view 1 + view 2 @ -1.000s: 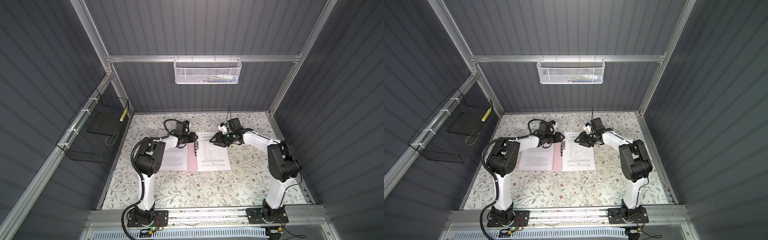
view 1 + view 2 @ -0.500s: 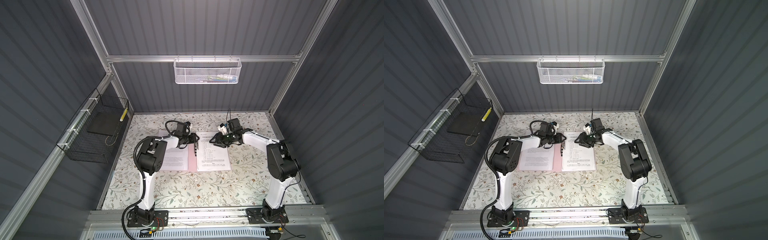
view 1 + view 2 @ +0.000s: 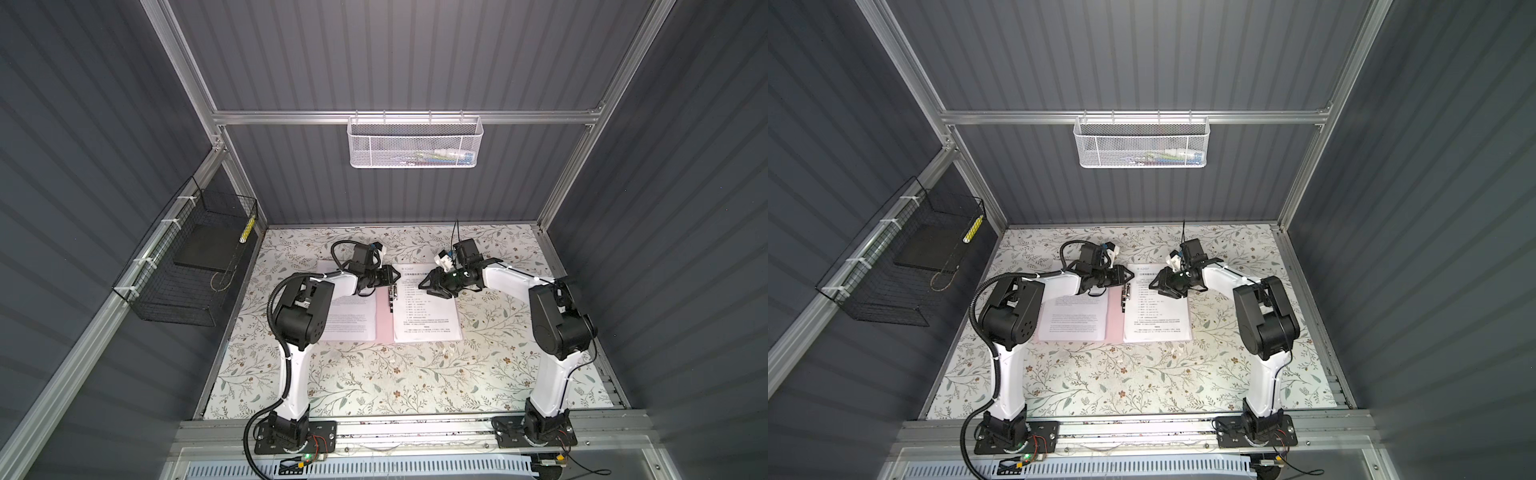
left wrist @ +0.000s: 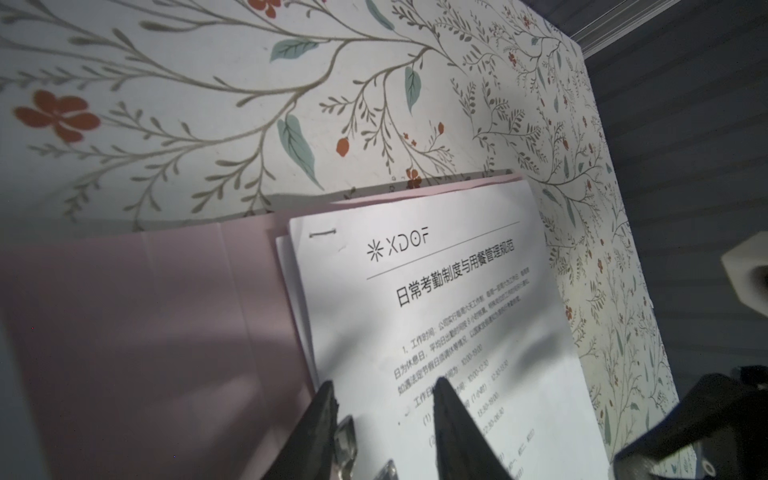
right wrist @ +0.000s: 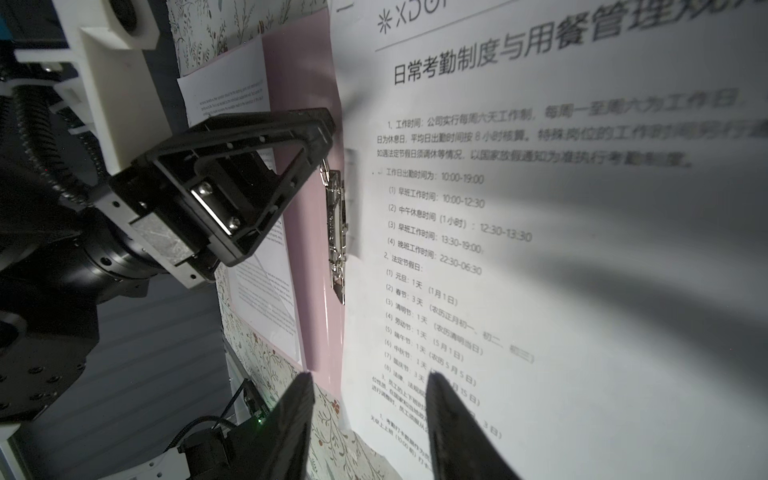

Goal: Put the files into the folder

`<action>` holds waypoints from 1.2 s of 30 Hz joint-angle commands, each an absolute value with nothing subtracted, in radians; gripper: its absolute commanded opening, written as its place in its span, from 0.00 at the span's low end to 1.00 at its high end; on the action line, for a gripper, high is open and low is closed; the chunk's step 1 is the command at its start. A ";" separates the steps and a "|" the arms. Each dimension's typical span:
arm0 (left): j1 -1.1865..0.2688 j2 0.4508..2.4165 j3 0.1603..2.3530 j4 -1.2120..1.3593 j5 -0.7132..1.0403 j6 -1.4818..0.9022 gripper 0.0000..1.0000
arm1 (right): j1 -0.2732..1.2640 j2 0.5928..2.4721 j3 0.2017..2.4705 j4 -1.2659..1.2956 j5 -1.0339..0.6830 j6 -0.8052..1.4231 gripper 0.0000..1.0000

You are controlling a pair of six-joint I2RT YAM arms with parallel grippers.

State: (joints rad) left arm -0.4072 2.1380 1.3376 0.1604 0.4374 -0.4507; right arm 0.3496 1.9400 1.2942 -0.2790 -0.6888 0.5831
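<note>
Both over the folder (image 5: 316, 249), the left gripper (image 4: 384, 383) stood half-open at its clip (image 5: 336, 232), the right gripper (image 5: 370, 376) half-open above its files (image 5: 540, 249).

Left arm (image 3: 297, 374) and right arm (image 3: 548, 382): glossy white link shells between bulky black joint housings, each bolted on a black base plate (image 3: 326, 428) with red and black wires beside it. Black corrugated conduit (image 3: 272, 303) loops outside the left arm; a thin black cable, held by white ties, runs along the right. Fingers (image 5: 257, 124): black open triangular frames with silver screws, next to a white plastic camera mount (image 5: 116, 83).
</note>
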 commanded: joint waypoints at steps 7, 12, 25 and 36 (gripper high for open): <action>-0.416 2.105 1.300 0.205 0.487 -0.466 0.38 | 0.348 1.959 1.324 -0.298 -0.707 0.572 0.47; -0.416 2.083 1.286 0.215 0.492 -0.465 0.37 | 0.348 1.960 1.327 -0.297 -0.706 0.573 0.47; -0.426 2.018 1.207 0.261 0.488 -0.475 0.37 | 0.349 1.954 1.297 -0.279 -0.705 0.576 0.47; -0.446 1.941 1.125 0.282 0.468 -0.477 0.37 | 0.356 1.936 1.259 -0.258 -0.703 0.580 0.48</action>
